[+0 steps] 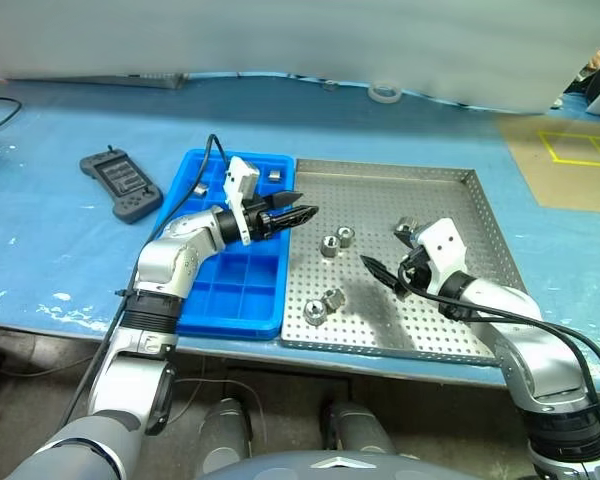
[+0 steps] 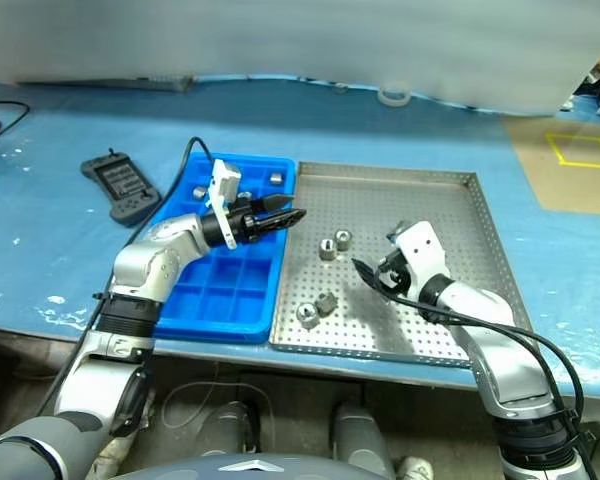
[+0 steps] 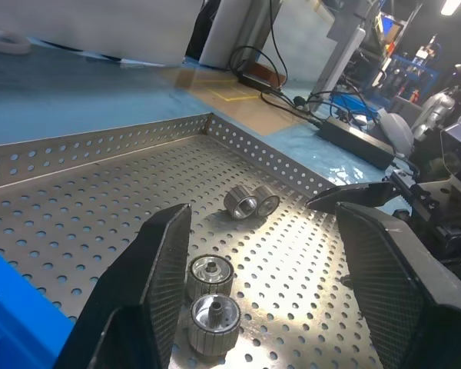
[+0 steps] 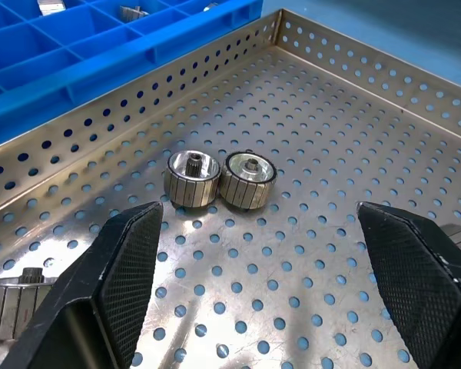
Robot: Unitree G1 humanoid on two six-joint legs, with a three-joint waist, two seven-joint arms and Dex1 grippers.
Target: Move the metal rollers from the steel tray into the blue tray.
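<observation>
The steel tray [image 1: 435, 185] lies right of the blue tray [image 1: 230, 290]. Three pairs of metal rollers rest on its perforated floor: one pair [image 1: 338, 241] near the middle, another [image 1: 324, 305] nearer the front rim, a third by my right gripper. The middle and third pairs show in the left wrist view [image 3: 212, 298] [image 3: 250, 203]. My left gripper [image 1: 308, 204] hovers open and empty over the seam between the two trays, pointing toward the steel tray. My right gripper [image 1: 382, 248] is open wide and empty, low over the steel tray, just right of the middle pair [image 4: 219, 179]. A few rollers [image 1: 199, 188] [image 1: 274, 176] sit in the blue tray's far compartments.
A dark grey handheld controller [image 1: 125, 183] lies left of the blue tray on the blue table cover. A roll of tape [image 1: 385, 92] sits at the back. A brown board with yellow tape lines [image 1: 575, 150] is at the far right.
</observation>
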